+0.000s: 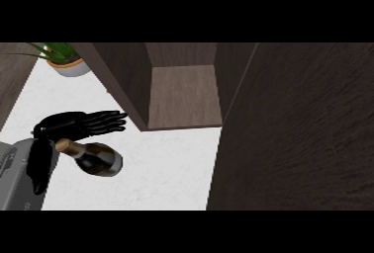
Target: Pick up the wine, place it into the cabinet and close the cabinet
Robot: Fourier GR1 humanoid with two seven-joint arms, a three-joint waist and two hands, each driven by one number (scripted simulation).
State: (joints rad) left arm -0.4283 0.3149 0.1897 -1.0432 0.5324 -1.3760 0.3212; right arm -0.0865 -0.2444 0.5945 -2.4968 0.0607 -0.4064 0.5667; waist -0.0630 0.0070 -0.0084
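The wine bottle (101, 159) is dark with a tan top and stands upright on the white counter (168, 168) at the lower left. Its neck points up near my forearm. My left hand (79, 123) is just above the bottle, open, with straight fingers pointing right at the cabinet's left wall. The fingers do not curl round the bottle. The cabinet (182, 94) stands open at the top middle and shows a bare wooden shelf. Its dark door (300, 128) is swung out and fills the right side. My right hand does not show.
A potted green plant (64, 60) in a white pot stands at the back left of the counter. The cabinet's left side panel (120, 79) rises close to my left fingertips. Bare white counter stretches between the bottle and the door.
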